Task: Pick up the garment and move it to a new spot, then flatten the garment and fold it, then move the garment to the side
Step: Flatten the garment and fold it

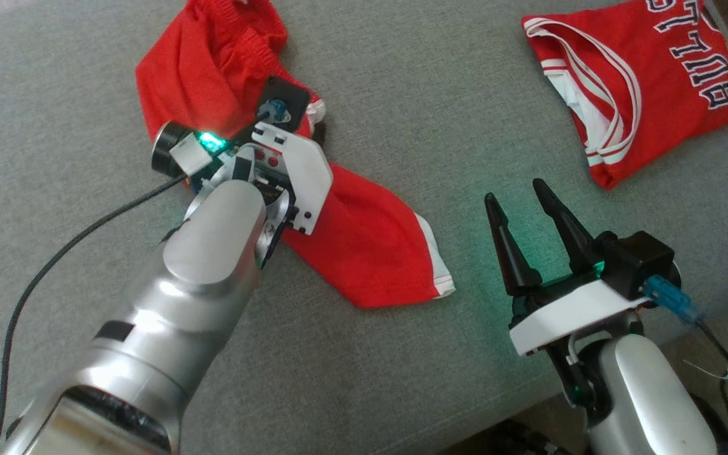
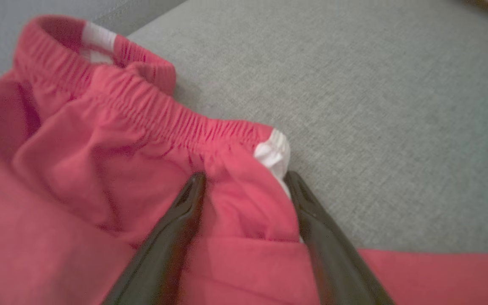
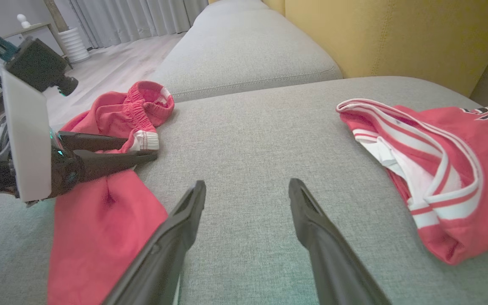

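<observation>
Progress is at the very start, as I judge it. The red shorts [image 1: 370,253] lie crumpled on the sofa cushion [image 1: 414,82], running from its far edge on the left down toward the middle, neither flattened nor folded. My left claw [image 2: 245,176] is spread wide, its fingers straddling the white-trimmed end of the elastic waistband [image 2: 151,110], low against the cloth but not pinching it. My right claw [image 1: 515,190] is spread too, over bare cushion near the front edge, apart from the shorts' leg hem. A red jersey [image 1: 648,88] sits loosely folded at the far right corner. I reckon the pick-up, the move, flattening, folding and setting aside are all yet to do.
</observation>
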You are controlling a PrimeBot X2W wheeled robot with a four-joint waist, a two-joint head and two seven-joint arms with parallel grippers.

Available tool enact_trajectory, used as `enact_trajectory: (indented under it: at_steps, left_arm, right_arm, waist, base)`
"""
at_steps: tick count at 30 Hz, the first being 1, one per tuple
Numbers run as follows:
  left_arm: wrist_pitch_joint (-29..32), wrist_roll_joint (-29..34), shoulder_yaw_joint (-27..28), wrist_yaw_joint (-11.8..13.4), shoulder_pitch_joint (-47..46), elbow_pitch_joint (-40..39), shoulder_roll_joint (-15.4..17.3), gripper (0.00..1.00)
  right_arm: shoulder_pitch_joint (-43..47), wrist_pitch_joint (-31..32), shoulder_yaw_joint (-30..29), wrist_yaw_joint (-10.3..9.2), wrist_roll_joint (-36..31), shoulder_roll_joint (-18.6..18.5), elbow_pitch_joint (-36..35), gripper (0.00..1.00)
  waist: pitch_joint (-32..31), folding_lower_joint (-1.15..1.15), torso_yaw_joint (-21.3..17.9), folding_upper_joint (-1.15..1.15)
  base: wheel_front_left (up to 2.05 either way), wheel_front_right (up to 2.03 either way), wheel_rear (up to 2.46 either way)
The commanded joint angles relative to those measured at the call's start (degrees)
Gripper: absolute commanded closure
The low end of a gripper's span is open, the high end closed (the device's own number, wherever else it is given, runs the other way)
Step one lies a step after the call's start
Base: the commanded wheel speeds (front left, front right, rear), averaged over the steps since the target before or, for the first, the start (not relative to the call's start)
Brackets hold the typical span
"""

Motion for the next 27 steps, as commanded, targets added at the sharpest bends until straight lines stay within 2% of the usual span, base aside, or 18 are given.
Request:
enact_trajectory:
  at_steps: [1,2,5,8,11,15,16,17,19,22,25,27]
  left_arm:
    - [2.2,-0.2,0.5,1.0,-2.6,0.2,0.4,0.26]
    - [2.5,-0.4,0.4,1.1,-2.9,0.6,0.4,1.00]
    - [-1.0,-2.7,0.8,1.0,-3.2,-1.0,0.4,1.00]
    - [-9.9,-8.7,1.8,-0.1,-3.2,-6.7,0.4,1.00]
    - [-20.4,-20.9,2.5,-2.1,-2.6,-14.8,0.4,1.00]
    - [-32.8,-38.0,1.0,-2.8,-3.1,-23.6,0.4,1.00]
    - [-34.2,-41.6,0.8,-3.1,-3.3,-25.4,0.4,1.00]
    - [-34.2,-41.6,0.8,-3.1,-3.3,-25.4,0.4,1.00]
    - [-35.3,-47.7,1.6,-3.2,-3.2,-28.9,0.4,1.00]
    - [-35.5,-51.9,8.7,-3.7,-0.9,-35.5,0.4,1.00]
    - [-35.5,-52.6,14.4,-3.3,4.5,-39.9,0.4,1.00]
    - [-35.5,-48.9,15.0,-2.7,9.0,-41.1,0.4,1.00]
  right_arm:
    - [-1.6,-0.9,1.2,0.39,0.4,0.5,-1.4,0.00]
    - [-1.7,-1.0,1.1,0.39,0.4,0.5,-1.3,0.00]
    - [-1.9,-1.3,0.8,0.39,0.4,0.5,-1.1,0.00]
    - [-2.0,-1.1,1.0,0.39,0.3,0.5,-1.0,0.00]
    - [-2.2,-0.8,1.1,0.39,0.4,0.6,-0.8,0.00]
    - [-2.1,-0.3,0.8,0.39,0.1,0.6,-0.8,0.00]
    - [-2.0,-0.2,0.5,0.39,0.0,0.5,-0.9,0.00]
    - [-2.0,-0.2,0.5,0.39,0.0,0.5,-0.9,0.00]
    - [-1.6,0.1,-0.1,0.39,-0.2,0.4,-1.2,0.00]
    - [-1.0,0.7,-0.7,0.39,-0.5,0.1,-1.7,0.00]
    - [-0.6,1.2,-0.7,0.39,-0.4,0.0,-2.2,0.00]
    - [-0.3,1.4,-1.0,0.39,-0.3,0.0,-2.7,0.00]
  waist:
    - [0.2,-0.01,-0.2,0.00]
    - [0.1,-0.01,-0.2,0.00]
    - [-0.2,-0.01,0.5,0.00]
    - [-0.8,-0.01,1.5,0.00]
    - [-1.8,-0.01,2.7,0.00]
    - [-3.4,-0.01,4.4,0.00]
    - [-3.8,-0.01,5.0,0.00]
    - [-3.8,-0.01,5.0,0.00]
    - [-4.6,-0.01,6.2,0.00]
    - [-5.8,-0.01,8.2,0.00]
    - [-6.8,-0.01,10.1,0.00]
    - [-7.3,-0.01,11.9,0.00]
  base:
    - [0.00,0.00,0.00]
    - [0.00,0.00,0.00]
    - [0.00,0.00,0.00]
    - [0.00,0.00,0.00]
    - [0.00,0.00,0.00]
    - [0.00,0.00,0.00]
    - [0.00,0.00,0.00]
    - [0.00,0.00,0.00]
    - [0.00,0.00,0.00]
    - [0.00,0.00,0.00]
    - [0.00,0.00,0.00]
    - [0.00,0.00,0.00]
